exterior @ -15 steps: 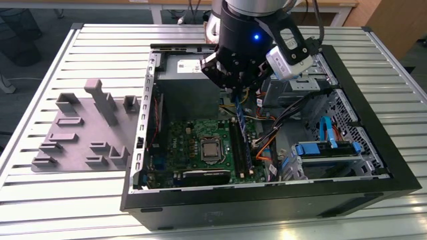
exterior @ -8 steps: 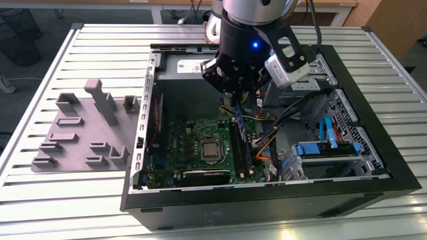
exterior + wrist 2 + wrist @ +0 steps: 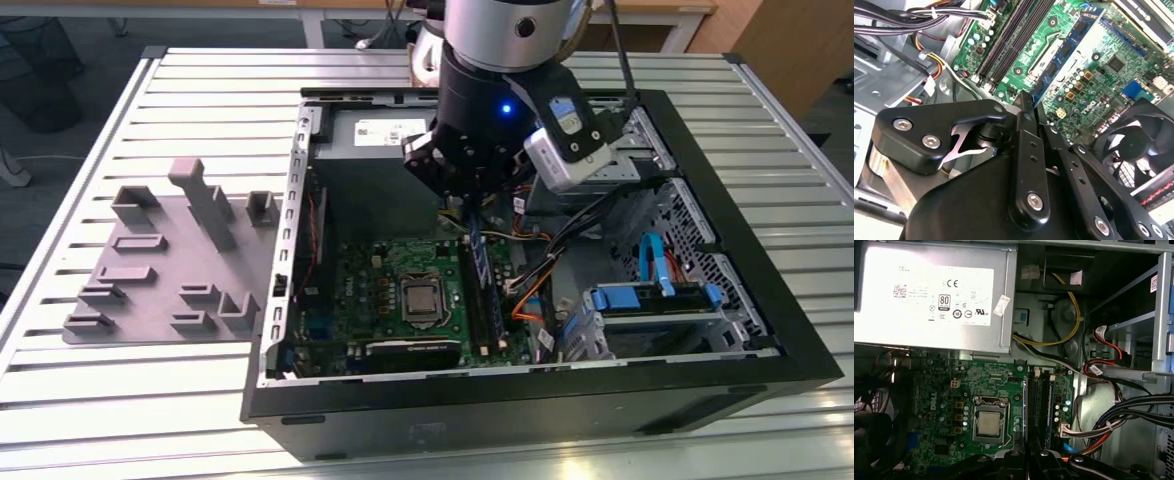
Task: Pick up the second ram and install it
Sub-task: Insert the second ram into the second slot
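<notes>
Arm: one, reaching down into the open computer case (image 3: 747, 330).
Gripper (image 3: 470, 205): one, its fingers closed on the second ram (image 3: 478, 262), held upright on edge.
Second ram: one blue stick, just above the memory slots (image 3: 1040, 405) of the green motherboard (image 3: 387, 265).
Case contents: one motherboard, one bare processor (image 3: 989, 422), one silver power supply (image 3: 934, 295), bundled cables.
Gray holder tray (image 3: 174, 265): one, on the slatted table (image 3: 120, 400), to the exterior view's left of the case.

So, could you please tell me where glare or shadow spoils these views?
First wrist view: the power supply label is washed out by glare. Second wrist view: the pincer is a dark mass. Exterior view: the table glares along its slats.
</notes>
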### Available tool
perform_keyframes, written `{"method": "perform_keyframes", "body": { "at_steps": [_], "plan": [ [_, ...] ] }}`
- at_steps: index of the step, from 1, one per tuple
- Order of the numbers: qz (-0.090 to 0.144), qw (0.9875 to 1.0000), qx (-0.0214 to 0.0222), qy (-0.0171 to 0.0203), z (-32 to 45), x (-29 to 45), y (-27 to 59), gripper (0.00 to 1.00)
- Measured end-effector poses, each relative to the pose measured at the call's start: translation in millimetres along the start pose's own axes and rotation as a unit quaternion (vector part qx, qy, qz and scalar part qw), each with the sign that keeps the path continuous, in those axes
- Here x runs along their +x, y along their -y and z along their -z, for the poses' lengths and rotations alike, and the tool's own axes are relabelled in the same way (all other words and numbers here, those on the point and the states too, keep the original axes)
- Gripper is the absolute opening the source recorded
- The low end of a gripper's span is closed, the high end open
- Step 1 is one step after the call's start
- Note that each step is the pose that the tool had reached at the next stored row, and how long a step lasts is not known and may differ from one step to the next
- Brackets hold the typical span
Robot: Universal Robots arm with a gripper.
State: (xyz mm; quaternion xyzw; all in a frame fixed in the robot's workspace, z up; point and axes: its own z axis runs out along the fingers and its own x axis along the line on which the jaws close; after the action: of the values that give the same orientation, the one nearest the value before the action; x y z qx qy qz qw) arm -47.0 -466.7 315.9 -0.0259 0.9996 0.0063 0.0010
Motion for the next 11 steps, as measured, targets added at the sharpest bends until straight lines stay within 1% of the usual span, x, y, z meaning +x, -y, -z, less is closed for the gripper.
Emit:
{"method": "perform_keyframes", "body": {
  "at_steps": [8, 11],
  "plan": [
    [-0.019, 0.9998, 0.0001, 0.0001, -14.4, -2.6, 0.3, 0.14],
    [-0.019, 0.9998, 0.0001, -0.0021, -16.8, -2.7, 0.3, 0.14]
  ]
}}
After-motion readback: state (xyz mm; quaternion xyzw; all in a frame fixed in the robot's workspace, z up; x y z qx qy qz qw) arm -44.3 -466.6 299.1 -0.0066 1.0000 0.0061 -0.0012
